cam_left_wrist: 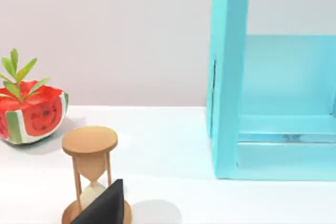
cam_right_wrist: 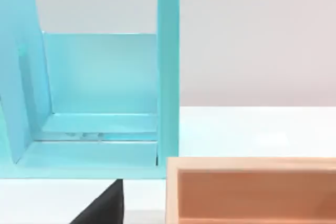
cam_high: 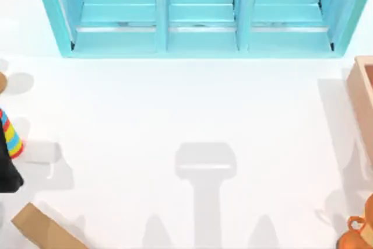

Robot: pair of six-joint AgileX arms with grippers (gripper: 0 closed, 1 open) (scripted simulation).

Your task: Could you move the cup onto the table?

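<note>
Three open compartments stood side by side in the turquoise shelved cabinet (cam_high: 198,39) that you saw from above at the far edge of the broad white table (cam_high: 175,103). At the table's right edge lay a tan wooden box (cam_high: 364,91), cut off by the frame, and nearer you in the right corner a shiny orange handled jug (cam_high: 355,234). At the left edge you had your black left gripper and, separate from it, a cone-like thing with red, yellow and blue stripes (cam_high: 11,138), too cropped to name, and a tan wooden slab (cam_high: 44,228) lay tilted in the near left corner. Grey shadows fell across the middle of the table.

From the left wrist camera you looked along the table at one end wall of the cabinet and into its end compartment. Well apart from it sat a watermelon-shaped red and green pot (cam_left_wrist: 34,119) with a small green plant, and nearer stood a wooden hourglass (cam_left_wrist: 93,177), upright. A dark wedge of your left gripper (cam_left_wrist: 105,208) overlapped the hourglass's base; I cannot tell whether that pincer was wide or narrow.

From the right wrist camera you faced the cabinet's other end compartment, with the wooden box just beside it. A dark wedge of your right gripper (cam_right_wrist: 105,205) showed; its state I cannot tell either. Where the small cup stood I cannot tell.
</note>
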